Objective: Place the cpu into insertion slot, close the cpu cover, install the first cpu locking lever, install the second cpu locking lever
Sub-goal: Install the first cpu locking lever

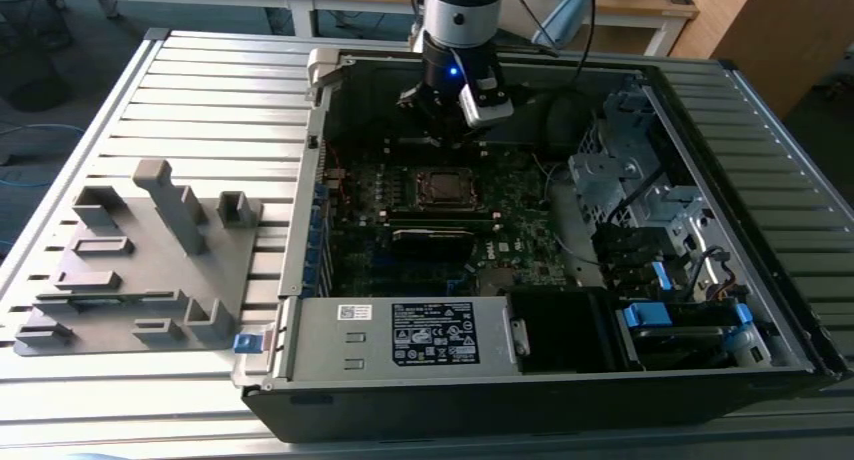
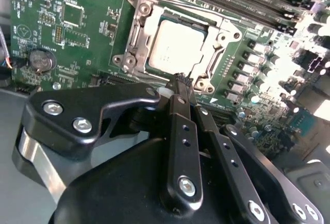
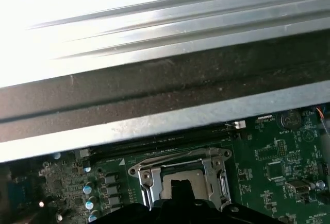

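Silver-grey cylindrical arm [image 1: 461, 10] with a small blue light, matte black gripper [image 2: 180, 82] of flat linkage bars, silver screw heads, polished metal collar at its base

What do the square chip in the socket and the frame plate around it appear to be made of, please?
The small square grey chip looks like dull matte metal, with an even, soft sheen. The thin silvery frame plate around it looks like bright stamped steel, glinting at its edges and screws.

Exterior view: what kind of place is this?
Likely a lab or workshop test bench: an open PC case lies on a slatted metal table, with a grey fixture block beside it. The gripper hangs over the motherboard.
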Motion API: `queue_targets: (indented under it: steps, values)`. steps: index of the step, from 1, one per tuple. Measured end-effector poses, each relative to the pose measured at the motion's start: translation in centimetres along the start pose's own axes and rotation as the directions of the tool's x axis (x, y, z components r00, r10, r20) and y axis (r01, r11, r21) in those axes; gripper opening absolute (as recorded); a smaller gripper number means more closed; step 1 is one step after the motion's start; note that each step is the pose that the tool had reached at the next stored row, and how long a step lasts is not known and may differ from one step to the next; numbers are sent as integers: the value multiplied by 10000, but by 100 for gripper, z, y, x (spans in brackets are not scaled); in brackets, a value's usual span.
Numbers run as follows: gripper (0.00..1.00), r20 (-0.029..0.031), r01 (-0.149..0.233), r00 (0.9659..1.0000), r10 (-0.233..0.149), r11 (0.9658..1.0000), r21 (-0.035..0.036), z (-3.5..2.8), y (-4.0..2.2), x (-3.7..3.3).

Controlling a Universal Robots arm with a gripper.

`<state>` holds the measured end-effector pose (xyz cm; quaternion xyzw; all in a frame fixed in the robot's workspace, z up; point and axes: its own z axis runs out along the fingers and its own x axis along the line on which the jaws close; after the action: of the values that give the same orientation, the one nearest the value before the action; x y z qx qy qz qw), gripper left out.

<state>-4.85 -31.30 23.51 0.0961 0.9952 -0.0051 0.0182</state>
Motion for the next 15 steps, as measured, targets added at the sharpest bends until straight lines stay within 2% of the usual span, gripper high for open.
queue_targets:
  steps: [7, 11, 15]
  values:
    - [11, 4, 666, 9978, -666, 9978, -22, 5, 4, -19]
    - [11, 4, 721, 9974, -721, 9974, -25, 5, -12, -23]
    - [11, 5, 725, 9974, -725, 9974, -25, 6, -65, -33]
